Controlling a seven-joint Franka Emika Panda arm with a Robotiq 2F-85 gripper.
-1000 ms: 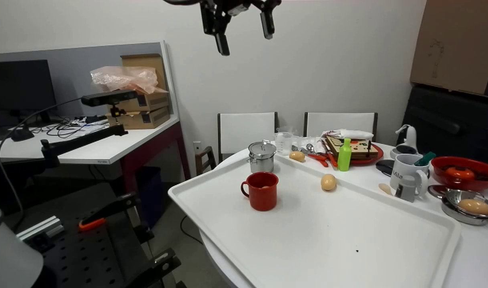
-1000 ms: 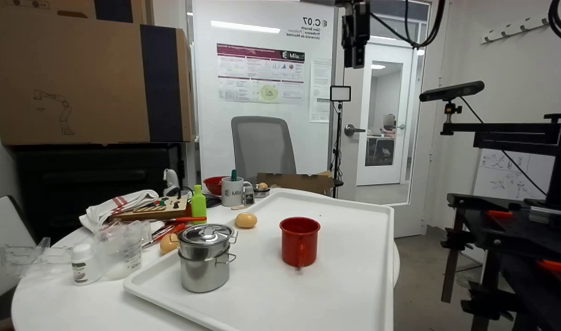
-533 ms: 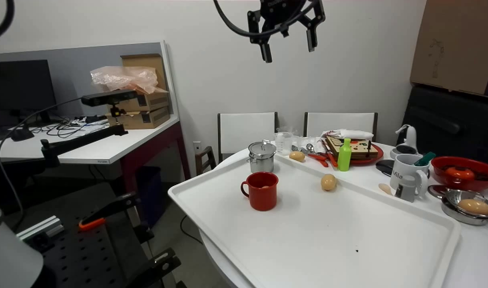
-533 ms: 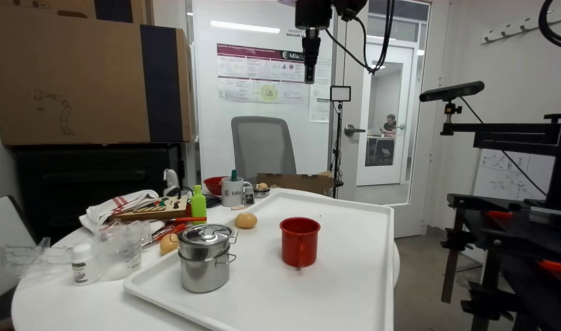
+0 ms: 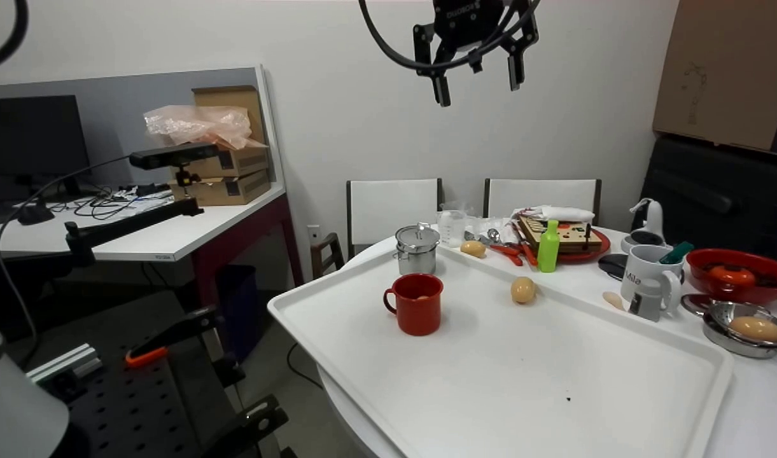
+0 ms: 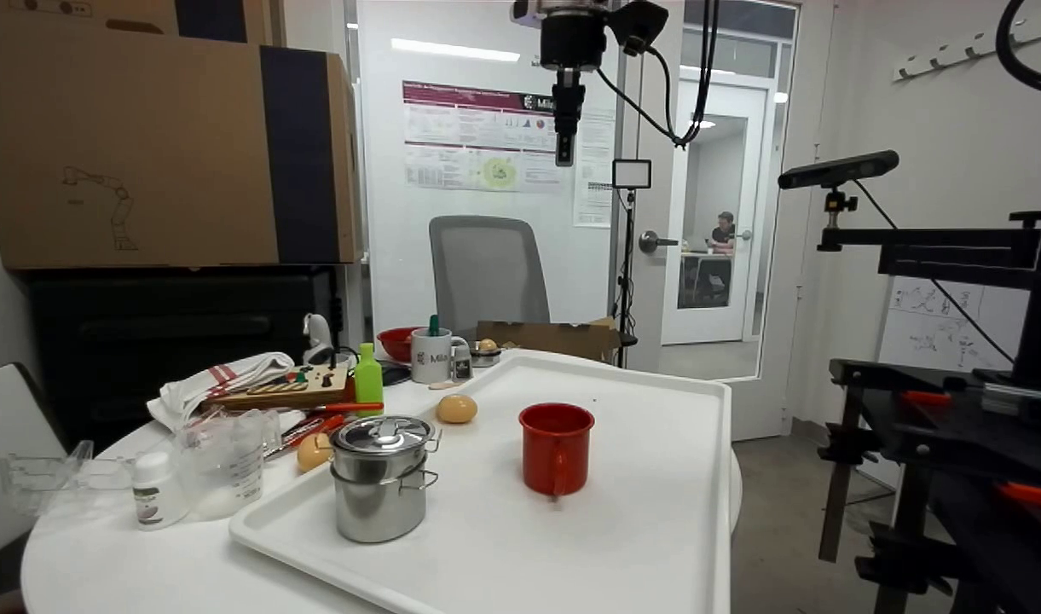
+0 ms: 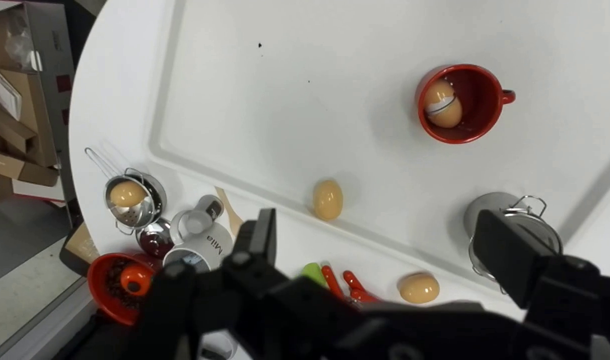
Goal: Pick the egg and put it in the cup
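Observation:
A tan egg (image 7: pixel 327 200) lies on the white tray along its inner edge. It shows in both exterior views (image 5: pixel 523 290) (image 6: pixel 457 409). The red cup (image 5: pixel 420 315) stands upright on the tray; it also shows in an exterior view (image 6: pixel 557 460) and the wrist view (image 7: pixel 484 107). Another egg (image 7: pixel 440 90), with a whitish band across it, lies inside the cup. My gripper (image 5: pixel 480 94) is open and empty, high above the tray, fingers pointing down. It also shows in an exterior view (image 6: pixel 563 160) and the wrist view (image 7: pixel 377 217).
A lidded metal pot (image 6: pixel 380 495) stands on the tray (image 6: pixel 725 512). Another egg (image 7: pixel 419 288) lies on the table outside the tray, and one (image 7: pixel 127 194) is in a strainer. A green bottle (image 5: pixel 548 247), a white mug (image 5: pixel 649 270) and a red bowl (image 7: pixel 107 290) stand beyond the tray's edge.
My gripper has moved right and down in one exterior picture, and left and down in the opposite one. It stays open. The eggs, cup and pot have not moved.

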